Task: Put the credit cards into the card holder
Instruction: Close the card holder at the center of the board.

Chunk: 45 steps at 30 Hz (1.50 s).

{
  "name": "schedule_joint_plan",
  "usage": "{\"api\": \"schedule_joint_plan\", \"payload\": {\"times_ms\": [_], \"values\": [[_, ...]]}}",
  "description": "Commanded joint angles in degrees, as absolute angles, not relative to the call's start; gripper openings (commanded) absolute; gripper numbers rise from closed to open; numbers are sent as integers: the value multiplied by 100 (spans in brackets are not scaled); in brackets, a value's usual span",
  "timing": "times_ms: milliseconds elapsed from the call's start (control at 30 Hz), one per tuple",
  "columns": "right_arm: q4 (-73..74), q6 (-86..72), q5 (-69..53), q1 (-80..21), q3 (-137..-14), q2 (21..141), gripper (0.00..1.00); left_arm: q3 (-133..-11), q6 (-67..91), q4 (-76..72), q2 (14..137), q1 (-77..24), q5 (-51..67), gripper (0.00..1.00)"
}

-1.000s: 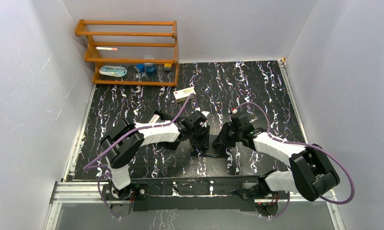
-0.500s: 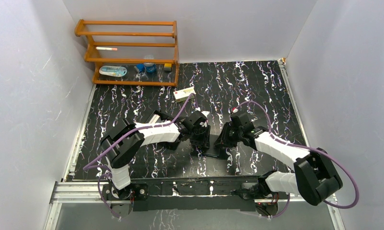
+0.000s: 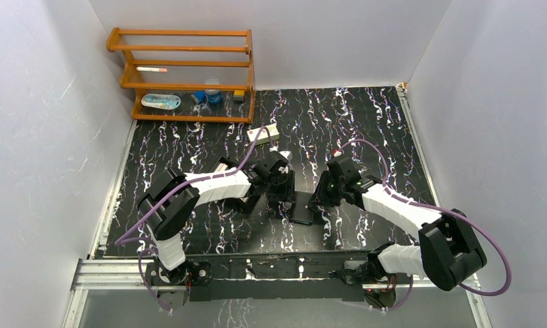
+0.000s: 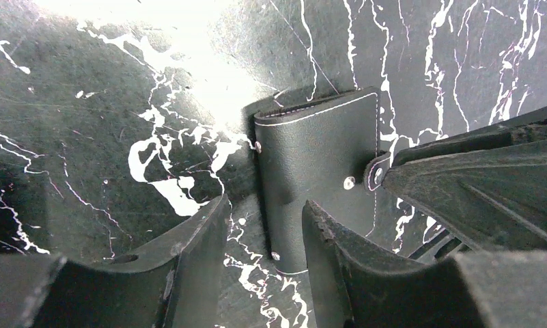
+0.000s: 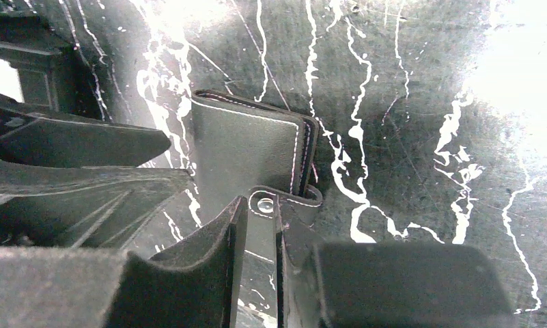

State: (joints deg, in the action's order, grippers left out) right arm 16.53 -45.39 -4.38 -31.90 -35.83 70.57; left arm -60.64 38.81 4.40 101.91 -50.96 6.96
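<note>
Right wrist view: right claw [image 5: 260, 219] squeezed narrow, seemingly pinching the card holder [image 5: 246, 147] by its snap tab [image 5: 262, 202]; left claw [image 4: 265, 205] spread, straddling its edge.

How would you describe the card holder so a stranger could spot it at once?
On the black marbled table, look where the left gripper and right gripper meet. The card holder lies flat there: a small black folded wallet with white stitching and a snap tab, unlike the cream carton beyond.
</note>
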Motion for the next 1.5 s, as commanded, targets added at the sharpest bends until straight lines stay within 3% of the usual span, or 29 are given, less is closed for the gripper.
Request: {"api": "schedule_joint_plan", "payload": {"times_ms": [0, 267, 600, 1100, 1467], "values": [[1590, -4539, -345, -3208, -3759, 7186, 29, -6211, 3812, 448, 10134, -5075, 879, 43], [1305, -4609, -517, -3201, -3583, 7282, 27, -6066, 3732, 50, 10249, -5078, 1252, 42], [1193, -4650, -679, -3204, -3533, 7388, 26, -6082, 3700, 326, 10418, -5072, 1204, 34], [1005, -4824, -775, -3248, -3420, 7358, 26, -6091, 3708, 439, 10425, -5077, 1125, 32], [1832, -4693, -244, -3251, -3718, 6952, 26, -6047, 3740, 475, 10408, -5076, 1068, 32]]}}
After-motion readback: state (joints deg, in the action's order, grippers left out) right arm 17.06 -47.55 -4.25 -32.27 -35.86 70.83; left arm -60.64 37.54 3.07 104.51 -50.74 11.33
